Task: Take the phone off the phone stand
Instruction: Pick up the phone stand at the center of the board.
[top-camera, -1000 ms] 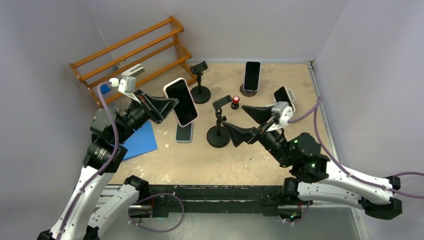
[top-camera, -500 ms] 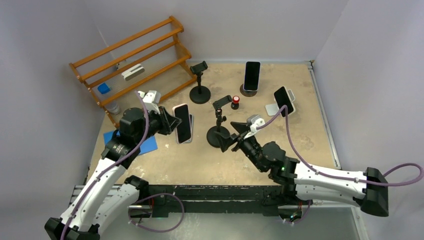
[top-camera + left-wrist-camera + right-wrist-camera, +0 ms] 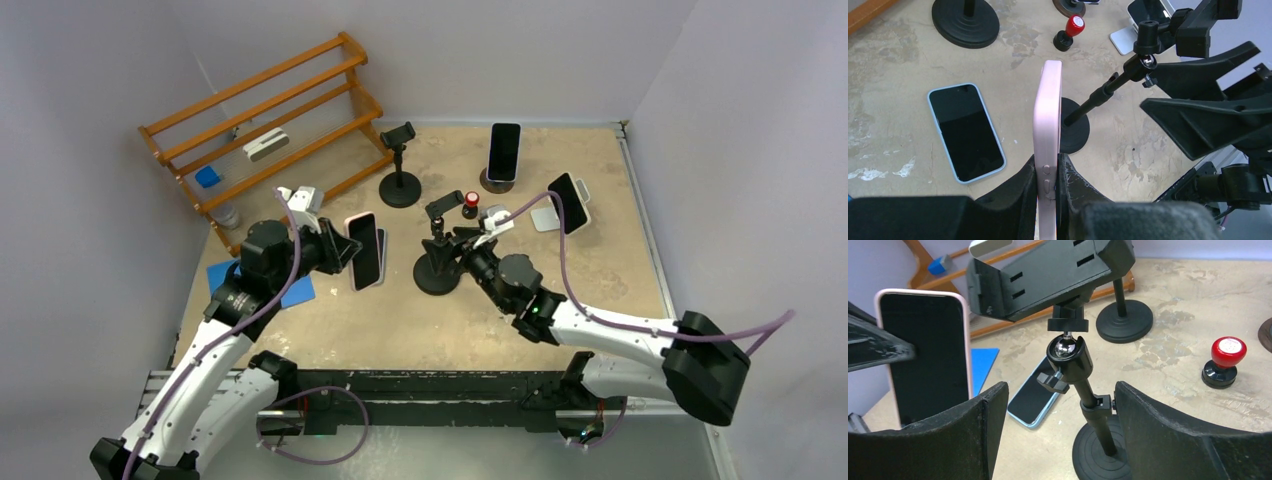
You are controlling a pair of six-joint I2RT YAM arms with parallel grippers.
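My left gripper [image 3: 347,250] is shut on a pink-cased phone [image 3: 365,250] and holds it upright on its edge above the table, left of the stand. In the left wrist view the phone [image 3: 1048,120] stands edge-on between my fingers [image 3: 1020,192]. The black phone stand [image 3: 437,270] has an empty clamp [image 3: 1048,275] at its top. My right gripper [image 3: 1060,390] is open with one finger on each side of the stand's pole [image 3: 1093,407], not touching it. A blue-cased phone [image 3: 965,131] lies flat on the table under the pink one.
A wooden rack [image 3: 260,110] stands at the back left. At the back are another empty stand [image 3: 400,170], a phone on a round stand [image 3: 503,152], a phone on a white stand [image 3: 567,203] and a red stamp [image 3: 470,203]. A blue sheet [image 3: 298,288] lies under the left arm.
My left arm has come almost straight down with the pink phone, now well above the table beside the stand's upper part. My right arm has reached forward and left, bringing its open fingers around the stand's pole.
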